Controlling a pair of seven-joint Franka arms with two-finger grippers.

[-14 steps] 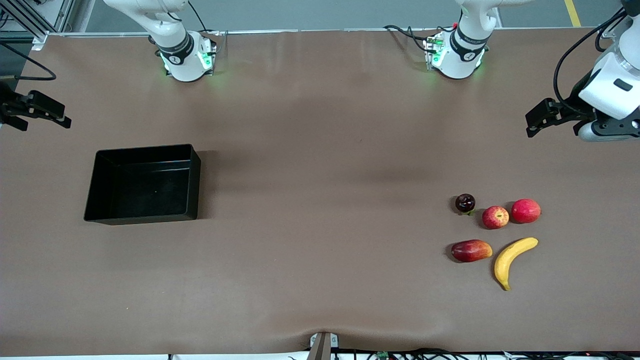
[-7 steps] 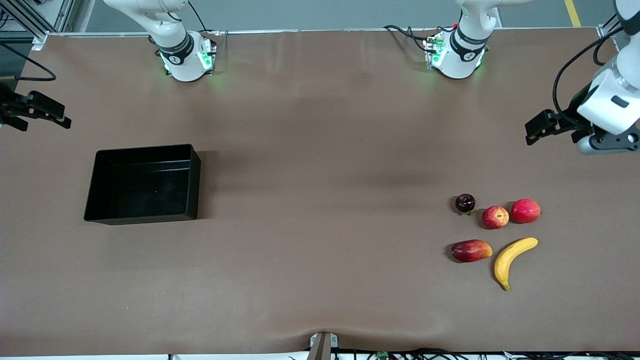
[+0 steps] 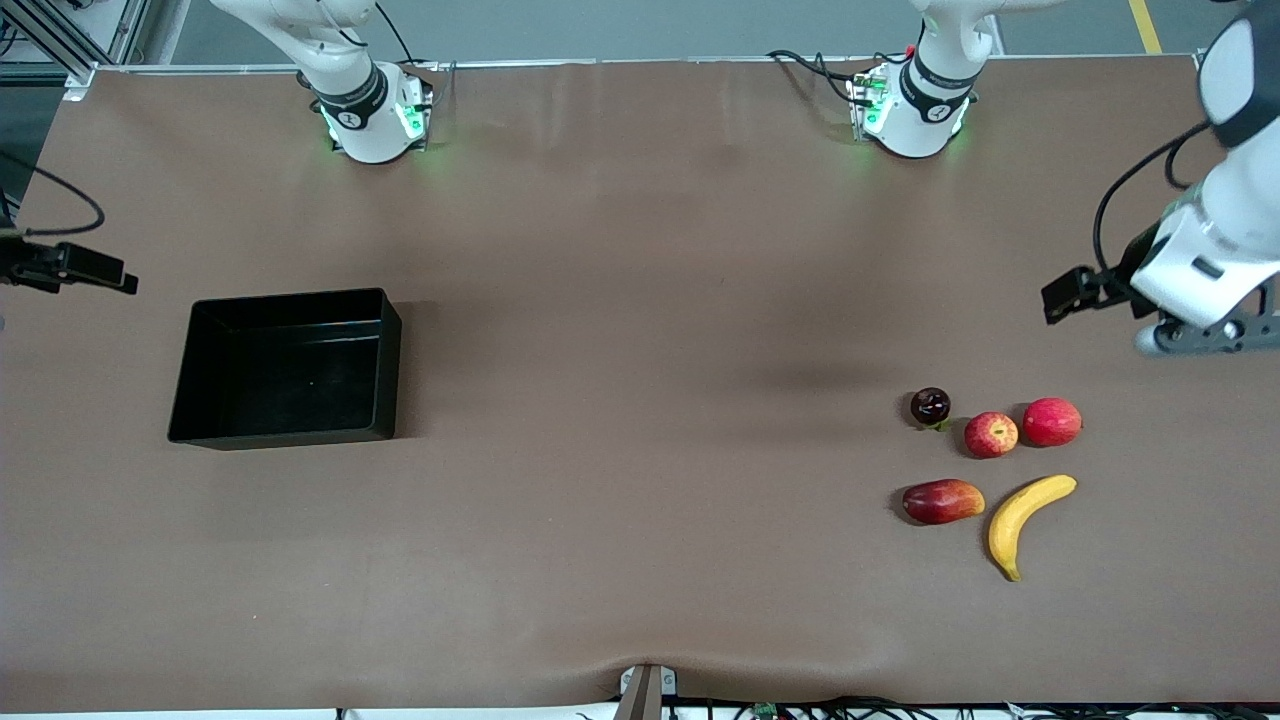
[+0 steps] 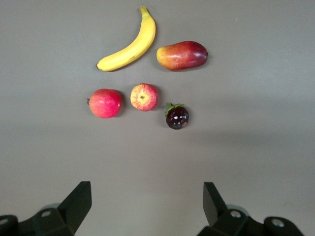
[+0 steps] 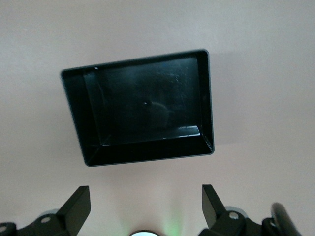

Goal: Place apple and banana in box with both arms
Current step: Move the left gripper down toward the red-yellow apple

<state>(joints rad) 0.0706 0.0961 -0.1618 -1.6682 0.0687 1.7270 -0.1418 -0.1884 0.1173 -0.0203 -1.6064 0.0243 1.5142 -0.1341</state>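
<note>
Black box [image 3: 288, 366] empty, well apart from fruit, below descending right end effector [image 5: 145, 206], jaws wide. Left end effector [image 4: 147, 204] wide too, hovering beside fruit cluster. Banana [image 3: 1024, 518] close to mango-like fruit [image 3: 942, 500]: could nudge. Apple [image 3: 991, 434] wedged between pinkish-red fruit [image 3: 1051, 421] and dark mangosteen [image 3: 930, 405]: easily mistaken, crowded for fingers.

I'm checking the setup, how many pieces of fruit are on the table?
5, grouped toward the left arm's end: banana nearest the camera, mango beside it, then the apple between a pinkish-red fruit and a dark plum. None seems hidden.
</note>
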